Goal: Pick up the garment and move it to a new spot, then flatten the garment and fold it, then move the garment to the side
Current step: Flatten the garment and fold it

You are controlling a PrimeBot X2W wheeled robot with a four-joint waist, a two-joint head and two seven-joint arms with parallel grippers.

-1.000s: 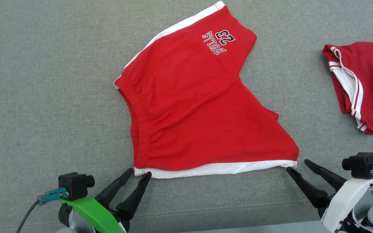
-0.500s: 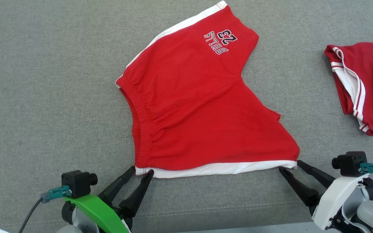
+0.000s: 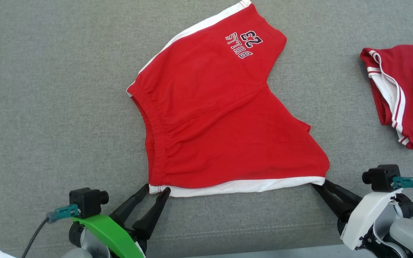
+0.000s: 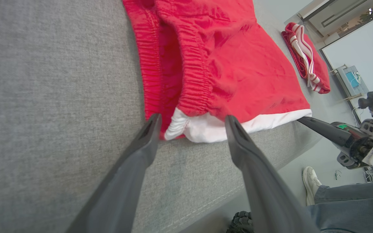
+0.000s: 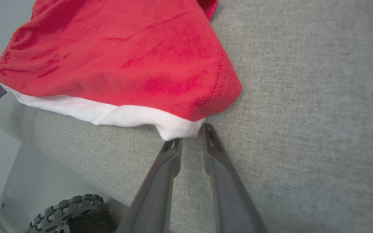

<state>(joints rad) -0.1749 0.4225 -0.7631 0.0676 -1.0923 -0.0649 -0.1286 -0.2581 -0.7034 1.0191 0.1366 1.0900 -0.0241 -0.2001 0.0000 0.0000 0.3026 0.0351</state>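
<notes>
The shorts (image 3: pixel 221 118) are red with white bands and dark lettering, on a grey surface (image 3: pixel 48 89).

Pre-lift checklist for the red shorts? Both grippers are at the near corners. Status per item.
1. Left gripper straddles the near waistband corner of the shorts: ok.
2. Left jaws closed on that corner: not ok, they stand open.
3. Right gripper tips at the white hem corner: ok.
4. Right pinch actually holds cloth: cannot tell.
5. Shorts spread on the gray surface, nothing on top: ok.
6. Second red garment lies apart from the shorts: ok.
</notes>
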